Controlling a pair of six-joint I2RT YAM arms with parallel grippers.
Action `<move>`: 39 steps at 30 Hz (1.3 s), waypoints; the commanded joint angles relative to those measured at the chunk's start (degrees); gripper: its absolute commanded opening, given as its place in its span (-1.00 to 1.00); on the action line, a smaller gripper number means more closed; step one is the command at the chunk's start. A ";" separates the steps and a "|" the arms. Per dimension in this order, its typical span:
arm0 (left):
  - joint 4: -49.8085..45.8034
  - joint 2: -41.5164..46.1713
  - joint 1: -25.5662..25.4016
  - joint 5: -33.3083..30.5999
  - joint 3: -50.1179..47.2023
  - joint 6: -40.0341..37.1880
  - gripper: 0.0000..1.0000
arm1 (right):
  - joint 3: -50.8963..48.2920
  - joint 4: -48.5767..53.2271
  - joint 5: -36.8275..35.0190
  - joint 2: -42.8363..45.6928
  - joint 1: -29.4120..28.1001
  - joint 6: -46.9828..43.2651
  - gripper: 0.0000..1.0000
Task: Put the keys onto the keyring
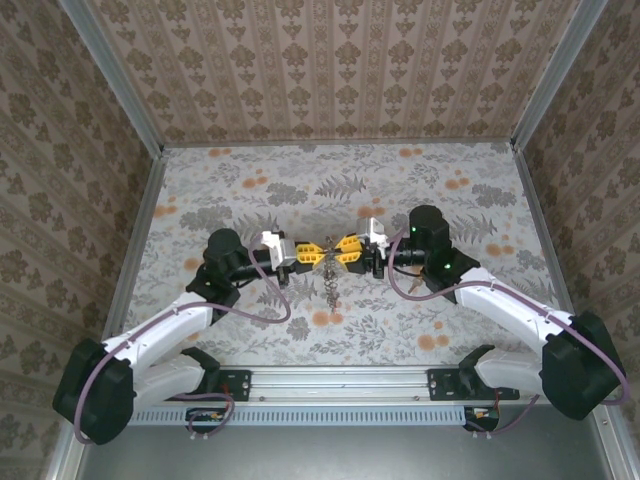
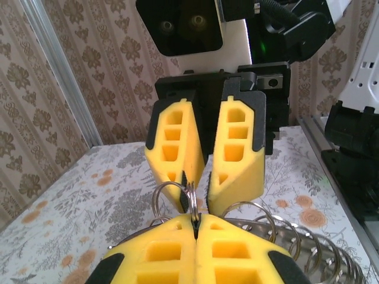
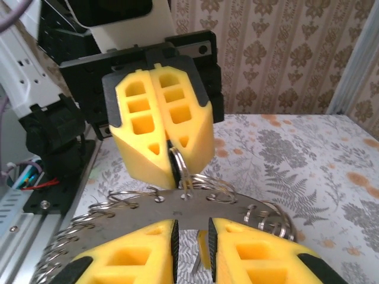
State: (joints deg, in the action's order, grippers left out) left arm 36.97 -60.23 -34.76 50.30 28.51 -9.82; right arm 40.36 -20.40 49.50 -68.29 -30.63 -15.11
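Left end effector (image 2: 195, 228) closed, pinching wire loop (image 2: 190, 198). Right end effector (image 3: 192, 234) directly opposite, tips nearly meeting, jaws slightly parted, gripping nothing evident. Keyring (image 3: 177, 208) held above worktop (image 1: 450, 330), lies just beyond right tips, long axis crosswise to jaw gap. Both arms equally near.

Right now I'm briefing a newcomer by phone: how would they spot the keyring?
Above the table, the left end effector and right end effector face tip to tip. Between them lies the keyring: one broad, flat grey band, unlike the thin wire loops threaded along it.
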 commanded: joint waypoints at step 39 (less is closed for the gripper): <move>11.79 -3.58 -0.57 2.71 0.99 3.94 -1.00 | 0.42 -4.34 5.78 -2.63 -0.30 4.17 -0.55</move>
State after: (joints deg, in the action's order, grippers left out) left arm 43.40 -64.03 -34.94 53.65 28.58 -7.11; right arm 40.38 -24.08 52.62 -70.26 -30.55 -11.73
